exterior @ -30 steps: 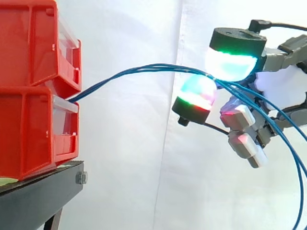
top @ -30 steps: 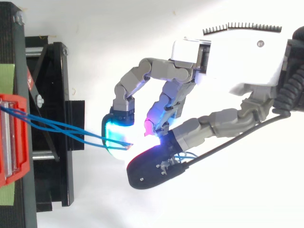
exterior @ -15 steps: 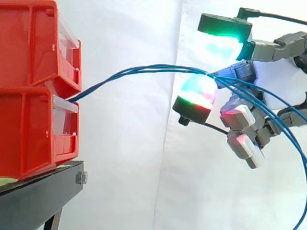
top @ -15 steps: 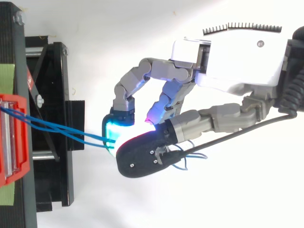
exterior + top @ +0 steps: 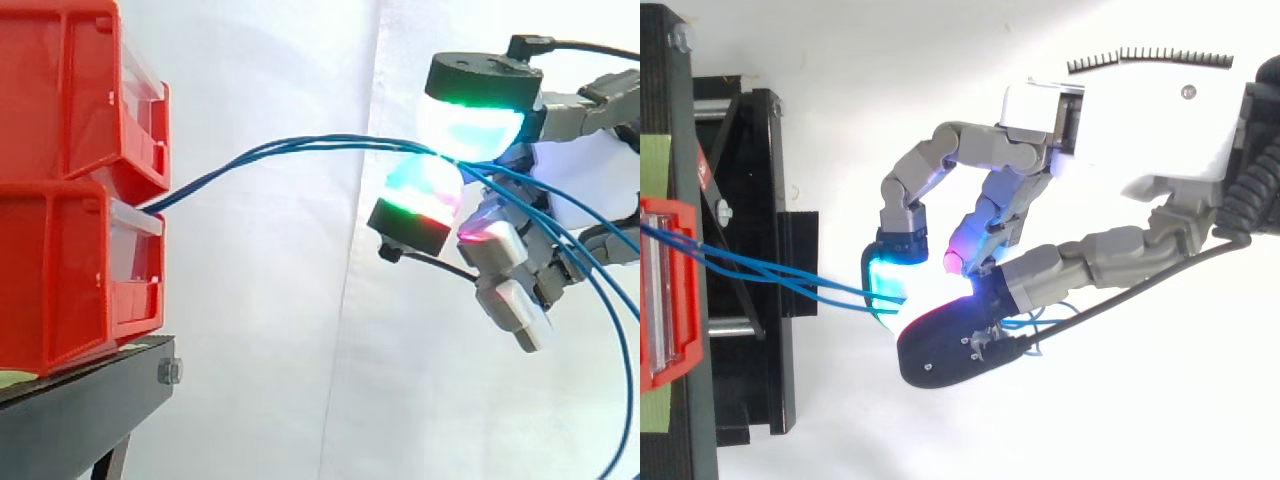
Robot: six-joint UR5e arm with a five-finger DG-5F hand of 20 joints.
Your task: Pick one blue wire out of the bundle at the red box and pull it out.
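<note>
hand point(image 5: 1140, 130) pinching the blue wires point(image 5: 290, 146) between two glowing pads point(image 5: 425, 190), its upper pad point(image 5: 472, 125) lowered back onto them since half a second ago, wires arching out from between the stacked red bins point(image 5: 60, 200).

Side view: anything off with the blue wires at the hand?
Yes. The hand pinches the blue wires between two glowing pads, and several strands seem to converge at that pinch and fan out behind it, not one alone. Nothing looks damaged; the red bins sit stacked upright.
</note>
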